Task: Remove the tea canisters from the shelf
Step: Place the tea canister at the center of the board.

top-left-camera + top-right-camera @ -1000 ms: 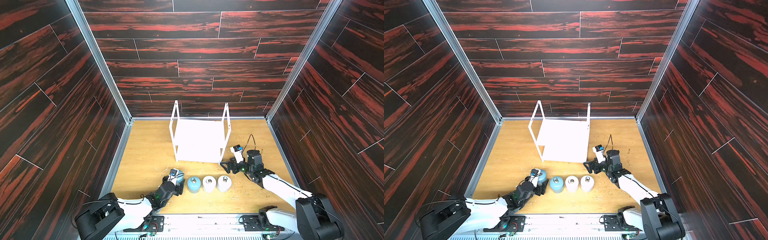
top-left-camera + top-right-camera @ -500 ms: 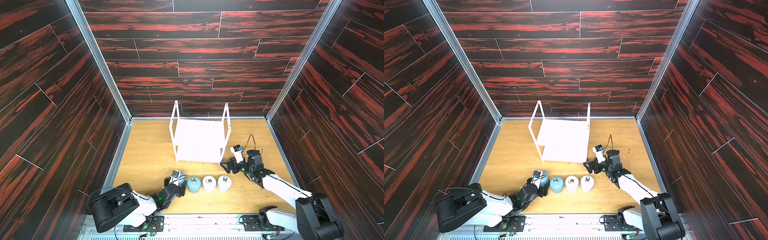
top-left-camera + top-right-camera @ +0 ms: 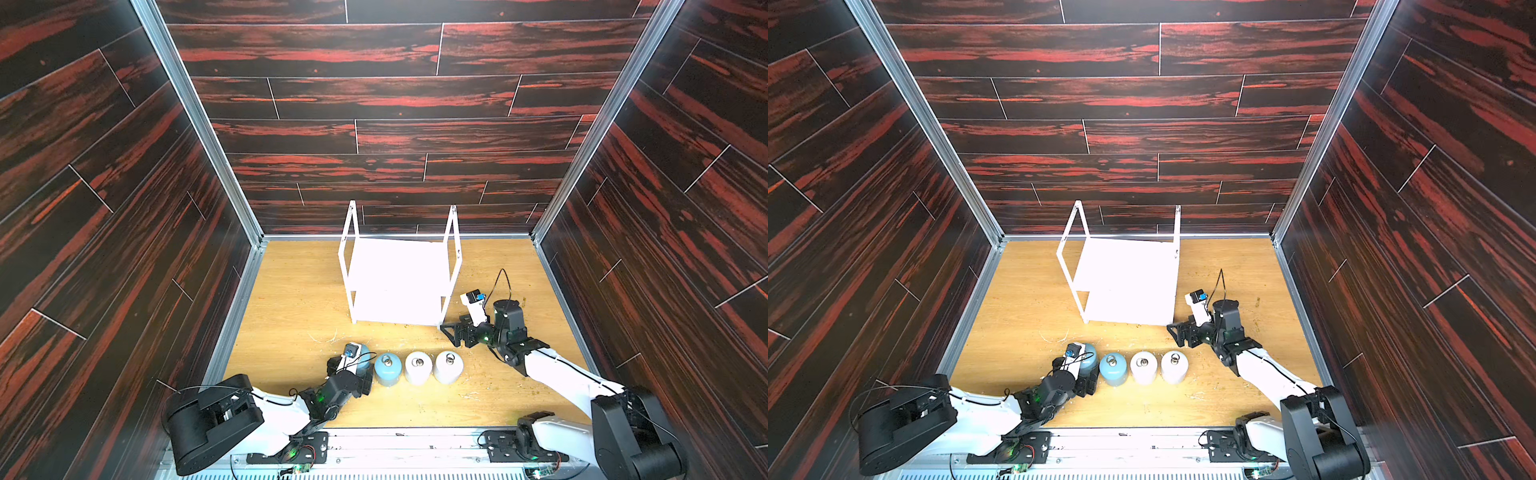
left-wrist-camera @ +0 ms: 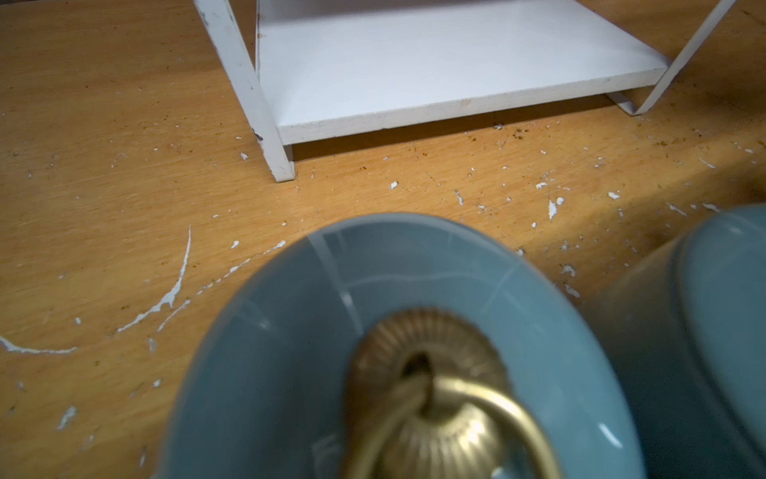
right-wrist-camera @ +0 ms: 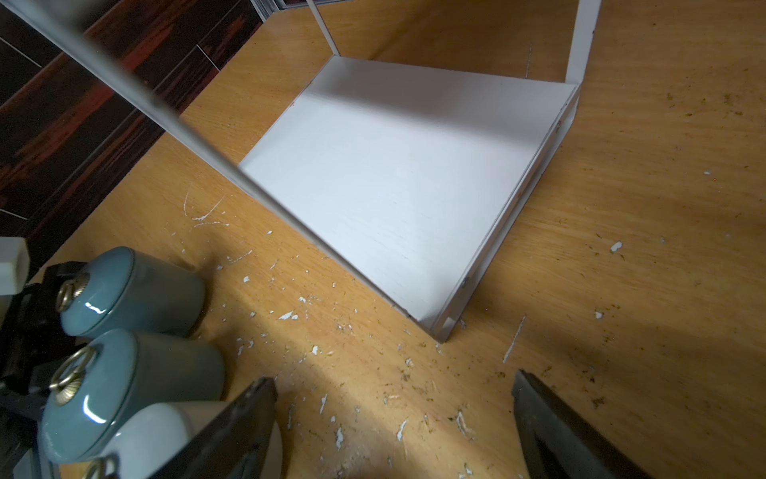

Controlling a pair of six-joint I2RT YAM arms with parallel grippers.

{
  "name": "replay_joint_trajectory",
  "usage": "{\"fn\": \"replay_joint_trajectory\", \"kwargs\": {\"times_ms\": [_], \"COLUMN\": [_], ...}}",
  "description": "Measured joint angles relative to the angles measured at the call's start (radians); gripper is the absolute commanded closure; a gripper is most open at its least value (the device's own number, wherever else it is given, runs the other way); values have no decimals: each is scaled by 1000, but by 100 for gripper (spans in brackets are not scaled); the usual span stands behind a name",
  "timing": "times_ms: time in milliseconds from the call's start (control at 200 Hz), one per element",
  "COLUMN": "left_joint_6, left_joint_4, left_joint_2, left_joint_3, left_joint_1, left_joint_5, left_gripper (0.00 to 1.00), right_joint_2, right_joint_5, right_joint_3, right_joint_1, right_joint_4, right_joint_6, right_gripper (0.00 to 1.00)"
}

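— Scuffed wooden tabletop [image 3: 291, 291], flecked with white chips, boxed in by dark, red-streaked plank walls [image 3: 395, 99]. Closest to the front edge?

— Tea canisters, four in a row along that edge, about mid-width, all upright on the wood and off the shelf [image 3: 399, 282]. Squat, round and glossy, domed on top, each with a brass ring pull. From the left: end blue canister [image 3: 363, 351], second blue canister [image 3: 387, 369], first white canister [image 3: 417, 368], last white canister [image 3: 448, 366]. Packed close, side by side.

— Left arm?

— Lying low from the front left corner, wrist stretched toward the row. Left gripper [image 3: 352, 371] straddling the end blue canister, a black finger on each flank. Pressed against the glaze or just clear of it: cannot tell. Same canister filling the left wrist view, blurred, with fine pale lines across its dome.

— Right arm?

— Reaching in from the front right corner, forearm raised, wrist turned toward the middle. Right gripper [image 3: 450, 336] spread wide with only bare wood between the fingers. Low over the surface, just beside the shelf's near right foot, a little beyond the last white canister.

— Farther back?

— Shelf itself: white, two flat boards on thin posts, upright at mid-surface between the row and the far edge.
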Motion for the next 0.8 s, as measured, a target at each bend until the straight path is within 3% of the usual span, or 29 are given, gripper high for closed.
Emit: {"fn": "replay_joint_trajectory", "kwargs": {"times_ms": [802], "left_joint_6": [-119], "left_joint_4": [-380], "left_joint_2": [-275], "left_joint_3": [52], "left_joint_1": [-79], "left_joint_5": [-58], "left_gripper": [3], "right_joint_2": [1], "right_joint_5": [0], "right_joint_3": [0], "right_joint_1": [0], "right_joint_4": [0], "right_joint_6": [-7], "right_gripper": [7]}}
